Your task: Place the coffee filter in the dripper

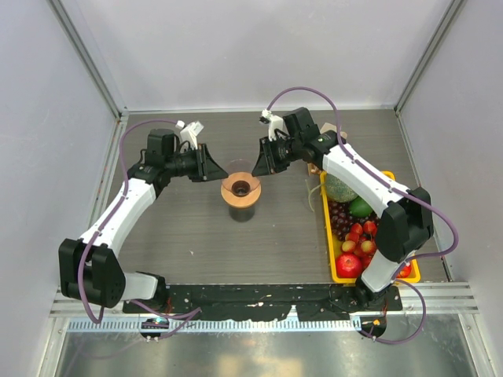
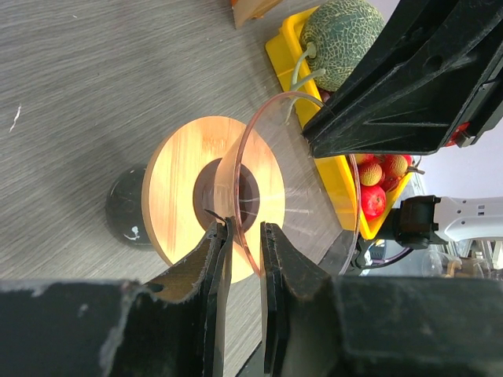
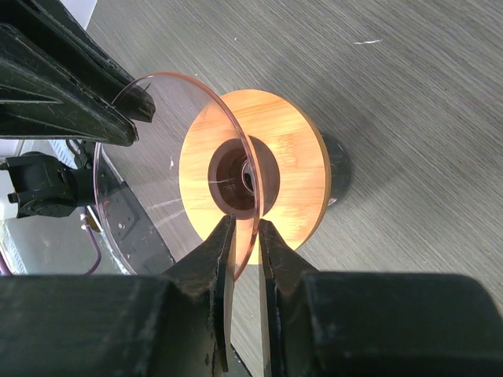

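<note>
Left gripper (image 2: 244,236) and right gripper (image 3: 246,236) each clamp the coffee filter rim; next, both must let go of it in the dripper

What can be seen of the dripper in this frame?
The dripper has a round orange-brown wooden collar with a dark centre hole. It stands upright on a dark round base near the middle of the table. The clear cone filter is held at its opening. The left claw and the right claw pinch the filter's rim from opposite sides.
</note>
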Controlling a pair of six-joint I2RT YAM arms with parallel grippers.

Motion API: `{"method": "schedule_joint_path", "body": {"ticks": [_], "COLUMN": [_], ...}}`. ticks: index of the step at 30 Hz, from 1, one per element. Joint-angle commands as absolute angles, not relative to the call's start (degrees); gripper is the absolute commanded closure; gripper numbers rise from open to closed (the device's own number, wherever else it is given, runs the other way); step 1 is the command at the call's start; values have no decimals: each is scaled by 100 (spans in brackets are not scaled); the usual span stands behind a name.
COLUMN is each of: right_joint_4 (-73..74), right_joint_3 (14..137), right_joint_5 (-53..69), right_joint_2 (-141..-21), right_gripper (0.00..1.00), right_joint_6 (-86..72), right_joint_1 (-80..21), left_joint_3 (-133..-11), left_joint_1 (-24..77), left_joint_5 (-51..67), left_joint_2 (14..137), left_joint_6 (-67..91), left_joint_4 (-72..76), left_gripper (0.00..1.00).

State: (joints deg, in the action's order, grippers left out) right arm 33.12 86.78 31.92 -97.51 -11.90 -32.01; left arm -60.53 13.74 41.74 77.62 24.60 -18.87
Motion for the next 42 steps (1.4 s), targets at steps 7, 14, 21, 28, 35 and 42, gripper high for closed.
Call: {"method": "schedule_joint_path", "body": {"ticks": [7,14,21,28,35,42], "right_joint_4": [3182,3129,3217,3454,3682,3797], "right_joint_3": [8244,8077,8217,8490,8815,9017], "right_joint_5": [3023,3006,3085,2997,3111,3103], "right_joint_2": [-10213,-10248,-10134,-9941,-9914,-9940], "right_gripper": [95,95,94,81,71,58], "right_joint_6": [-686,-633,-589,-466,-413,-422], "right_joint_1": [-3533,-3542,-3542,-3551,-3542,-3533], "left_joint_3": [-5669,-5634,-5713,-5827,-5968,-6126], "left_joint_1": [1538,1564,1582,1582,1582,1582], "left_joint_5": [3700,3656,3753,3858,3929,3964], "left_joint_2": [8350,8341,8280,8113,8007,7998], "left_joint_6": [1916,1898,1898,1942,1942,1942], "left_joint_4": [-2320,-2320,-2329,-2364,-2443,-2531], "left_gripper": [100,100,89,77,66,58]}}
